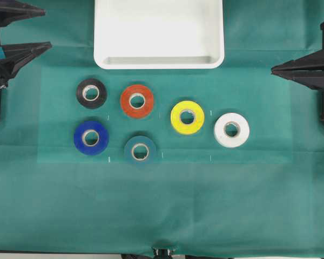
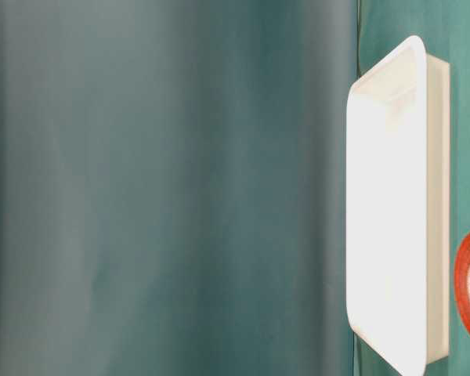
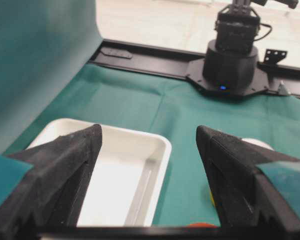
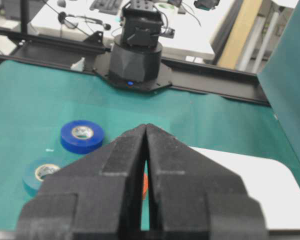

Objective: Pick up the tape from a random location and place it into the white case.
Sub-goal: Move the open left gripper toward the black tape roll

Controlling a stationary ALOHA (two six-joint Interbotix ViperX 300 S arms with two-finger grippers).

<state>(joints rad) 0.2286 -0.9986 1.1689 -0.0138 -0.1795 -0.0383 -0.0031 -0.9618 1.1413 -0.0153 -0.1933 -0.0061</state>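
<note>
The black tape (image 1: 91,93) lies flat on the green cloth (image 1: 162,205), left of the middle, just below the white case (image 1: 159,60). The left gripper (image 3: 147,145) gapes wide, holding nothing. The right gripper (image 4: 146,131) is pressed closed, empty.

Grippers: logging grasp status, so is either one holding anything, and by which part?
Nothing is held. Left gripper jaws stand open and empty; right gripper jaws are shut on nothing.
</note>
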